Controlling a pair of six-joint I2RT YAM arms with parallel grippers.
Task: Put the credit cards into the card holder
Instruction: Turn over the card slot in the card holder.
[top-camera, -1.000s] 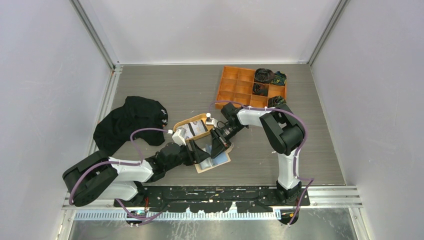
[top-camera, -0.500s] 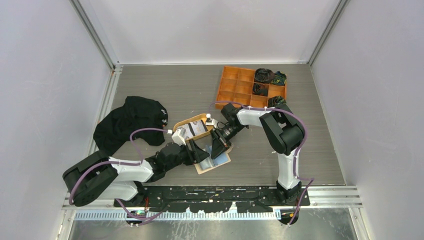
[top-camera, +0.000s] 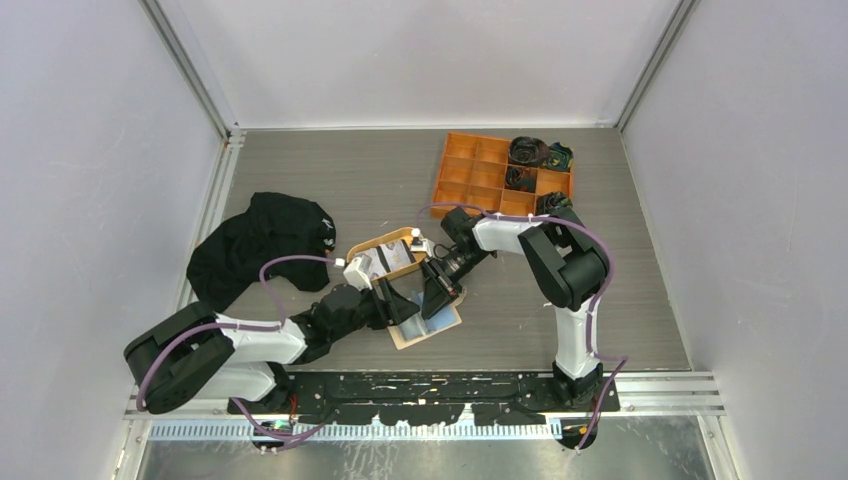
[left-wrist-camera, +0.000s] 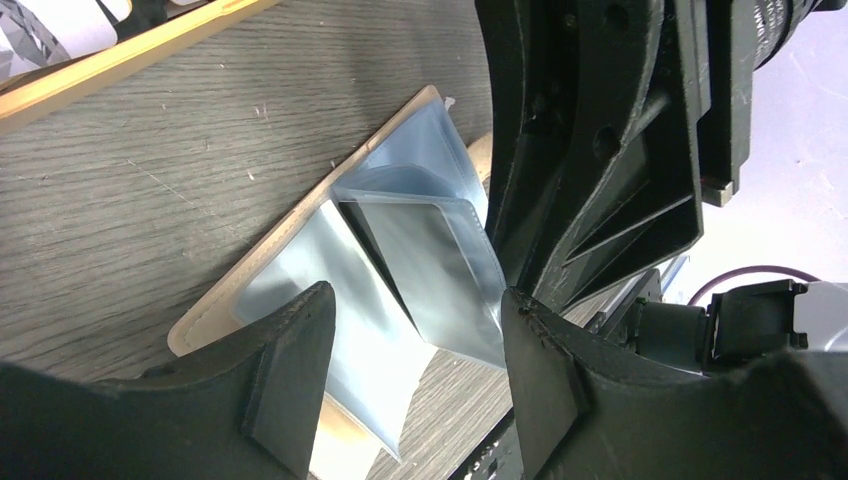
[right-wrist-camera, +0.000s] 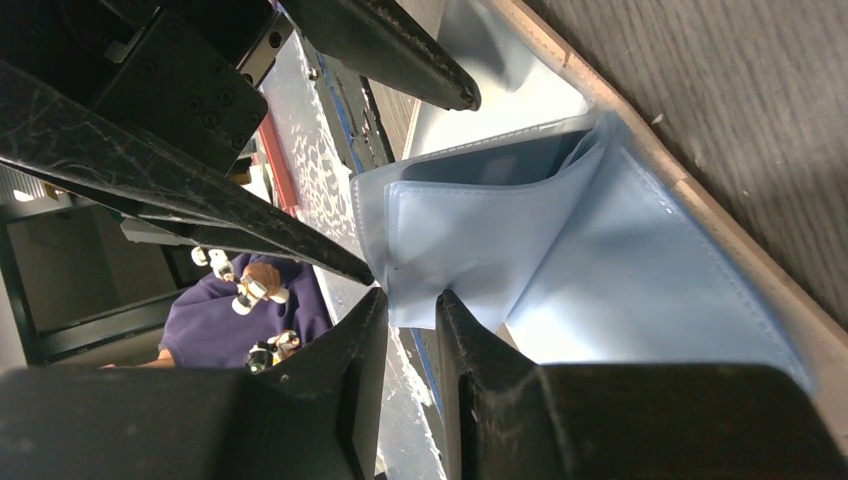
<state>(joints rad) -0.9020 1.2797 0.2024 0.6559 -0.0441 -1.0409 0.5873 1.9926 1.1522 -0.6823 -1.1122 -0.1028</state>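
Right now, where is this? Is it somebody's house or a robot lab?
Probably a robot lab, not a house. Two robot arms are bolted to a metal rail at the edge of a grey table, plain white walls box it in, and an orange compartment box sits at the back.

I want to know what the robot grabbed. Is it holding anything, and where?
The right gripper pinches the edge of a clear plastic sleeve of the open card holder. The left gripper is open, holding nothing.

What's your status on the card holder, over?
Left tool open, straddling clear sleeves of card holder. Right tool pinching a sleeve edge, lifting it. Dark card seated in sleeve. Tools crowd each other; nothing else obstructs.
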